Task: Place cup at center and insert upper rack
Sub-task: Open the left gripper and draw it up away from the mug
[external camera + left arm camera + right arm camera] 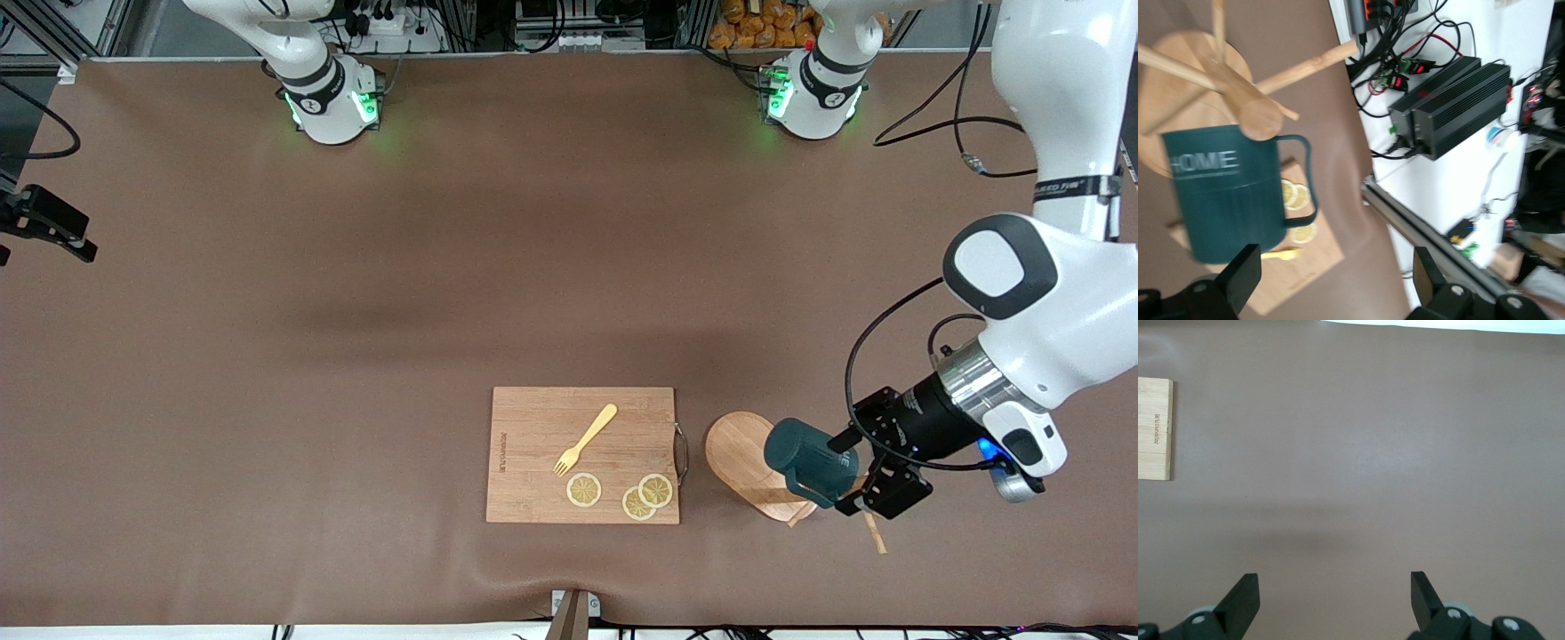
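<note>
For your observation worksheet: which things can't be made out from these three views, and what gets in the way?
- Front view: the cup and left gripper cover the upper rack post and pegs.
- Left wrist view: rack base partly covered by the cup; cup blurred.
- Front view: right gripper partly beyond the frame edge.
- The cup's inside shows in no view.
</note>
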Controlling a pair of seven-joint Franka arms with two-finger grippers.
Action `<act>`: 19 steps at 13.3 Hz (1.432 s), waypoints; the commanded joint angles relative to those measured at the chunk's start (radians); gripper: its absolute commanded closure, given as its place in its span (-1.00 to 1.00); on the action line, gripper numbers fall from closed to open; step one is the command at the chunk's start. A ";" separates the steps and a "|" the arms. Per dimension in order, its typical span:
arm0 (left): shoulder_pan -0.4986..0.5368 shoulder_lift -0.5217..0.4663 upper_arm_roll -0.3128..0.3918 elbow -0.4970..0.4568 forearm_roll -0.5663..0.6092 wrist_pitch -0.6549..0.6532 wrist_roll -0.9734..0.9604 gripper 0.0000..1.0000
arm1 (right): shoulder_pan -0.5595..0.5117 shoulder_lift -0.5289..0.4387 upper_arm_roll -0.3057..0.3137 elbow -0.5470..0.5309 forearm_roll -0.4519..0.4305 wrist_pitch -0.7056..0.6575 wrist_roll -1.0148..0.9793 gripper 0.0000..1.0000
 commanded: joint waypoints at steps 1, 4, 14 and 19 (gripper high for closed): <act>0.007 -0.094 -0.003 -0.027 0.134 -0.143 0.009 -1.00 | 0.005 0.010 -0.002 0.024 -0.013 -0.014 0.001 -1.00; 0.000 -0.157 -0.017 -0.028 0.281 -0.311 0.023 -1.00 | 0.005 0.010 -0.002 0.023 -0.013 -0.014 0.001 -1.00; 0.052 -0.424 -0.002 -0.197 0.326 -0.622 0.570 -1.00 | 0.003 0.010 -0.002 0.023 -0.013 -0.014 0.001 -1.00; -0.150 -0.541 0.211 -0.260 0.326 -0.780 0.843 -1.00 | 0.002 0.010 -0.002 0.023 -0.013 -0.014 0.001 -1.00</act>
